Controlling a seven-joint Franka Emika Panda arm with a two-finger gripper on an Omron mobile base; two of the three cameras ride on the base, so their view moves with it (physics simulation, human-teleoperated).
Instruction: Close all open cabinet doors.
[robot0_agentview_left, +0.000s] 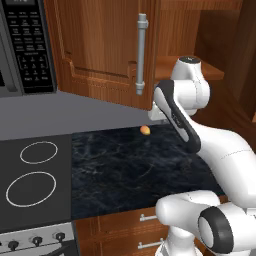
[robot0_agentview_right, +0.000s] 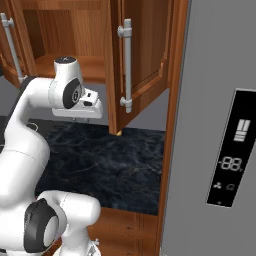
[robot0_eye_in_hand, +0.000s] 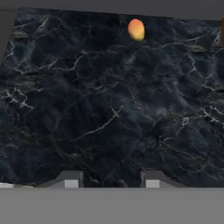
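Two reddish-brown cabinet doors stand swung open over the counter. The left door (robot0_agentview_left: 100, 45) carries a long silver handle (robot0_agentview_left: 141, 55); its edge shows at the far left in the right base view. The right door (robot0_agentview_right: 145, 55) juts toward me, with its handle (robot0_agentview_right: 127, 65) on the near face. Between them the cabinet's inside (robot0_agentview_right: 75, 65) is bare. My gripper (robot0_agentview_right: 79, 119) hangs between the two doors, just below the cabinet's bottom shelf, touching neither. It points down at the counter. In the hand view its fingertips (robot0_eye_in_hand: 72, 179) stand apart, gripper (robot0_eye_in_hand: 111, 180) open and holding nothing.
A small orange fruit (robot0_agentview_left: 145, 130) lies on the dark marble counter (robot0_agentview_left: 125, 170) near the back wall, also fruit (robot0_eye_in_hand: 136, 29). A microwave (robot0_agentview_left: 25, 45) hangs at the left above a stove top (robot0_agentview_left: 35, 175). A grey fridge (robot0_agentview_right: 220, 125) stands at the right. Drawer fronts (robot0_agentview_left: 125, 230) run below the counter.
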